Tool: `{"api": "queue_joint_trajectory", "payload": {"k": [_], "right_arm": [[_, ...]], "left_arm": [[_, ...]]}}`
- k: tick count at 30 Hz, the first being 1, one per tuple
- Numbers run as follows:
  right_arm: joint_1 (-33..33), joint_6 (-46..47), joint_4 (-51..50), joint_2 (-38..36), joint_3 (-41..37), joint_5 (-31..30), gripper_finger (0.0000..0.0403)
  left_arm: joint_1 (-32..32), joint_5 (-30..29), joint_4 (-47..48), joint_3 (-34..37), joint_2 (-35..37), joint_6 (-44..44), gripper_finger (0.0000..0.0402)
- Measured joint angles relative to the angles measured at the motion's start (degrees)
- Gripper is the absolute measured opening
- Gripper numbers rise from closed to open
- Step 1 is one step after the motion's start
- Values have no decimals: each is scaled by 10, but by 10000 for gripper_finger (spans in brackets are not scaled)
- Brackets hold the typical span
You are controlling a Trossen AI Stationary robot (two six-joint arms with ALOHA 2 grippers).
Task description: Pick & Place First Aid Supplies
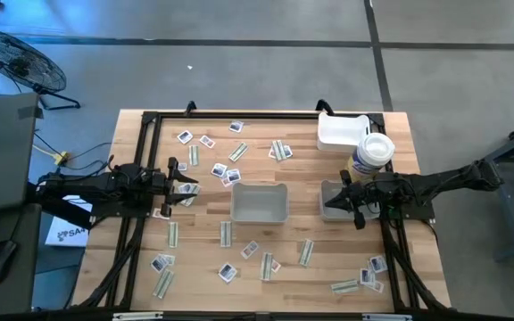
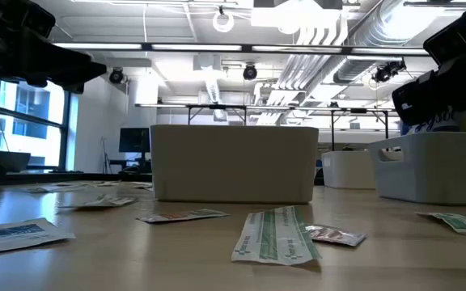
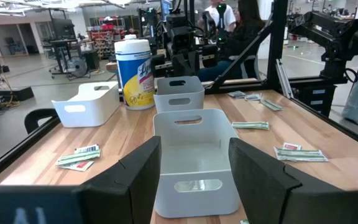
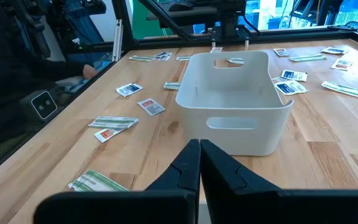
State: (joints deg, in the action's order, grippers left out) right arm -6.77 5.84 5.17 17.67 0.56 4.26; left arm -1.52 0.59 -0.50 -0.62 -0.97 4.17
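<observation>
The middle tray (image 1: 260, 203) sits at the centre of the wooden table (image 1: 203, 267), and everything else is easiest placed from it. The first aid packets (image 1: 225, 234) lie scattered flat on the boards all around this tray: a cluster beyond it toward the far edge, a few just beside its left and near walls, and more along the near edge on both sides; none can be seen inside it. The left gripper (image 1: 184, 183) hovers to the left of the tray, above some packets, its fingers (image 3: 135, 177) partly open with nothing between them. The right gripper (image 1: 344, 203) is to the right of the tray, over a second grey tray (image 1: 332, 190); its fingers (image 4: 185, 167) are pressed together and hold nothing. Farther back on that right side stand a white bin (image 1: 339, 132) and a round-lidded wipes bottle (image 1: 372, 152), touching or nearly touching each other.
</observation>
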Motion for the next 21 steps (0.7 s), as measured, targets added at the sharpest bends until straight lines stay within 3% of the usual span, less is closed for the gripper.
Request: {"api": "queue_joint_trajectory", "payload": {"k": [12, 18, 21], "right_arm": [[0, -31, 14, 0, 0, -157, 5], [0, 146, 104, 0, 0, -175, 5], [0, 158, 148, 0, 0, -178, 5]], "left_arm": [[0, 0, 0, 0, 0, 0, 186], [0, 0, 0, 0, 0, 0, 186], [0, 0, 0, 0, 0, 0, 186]]}}
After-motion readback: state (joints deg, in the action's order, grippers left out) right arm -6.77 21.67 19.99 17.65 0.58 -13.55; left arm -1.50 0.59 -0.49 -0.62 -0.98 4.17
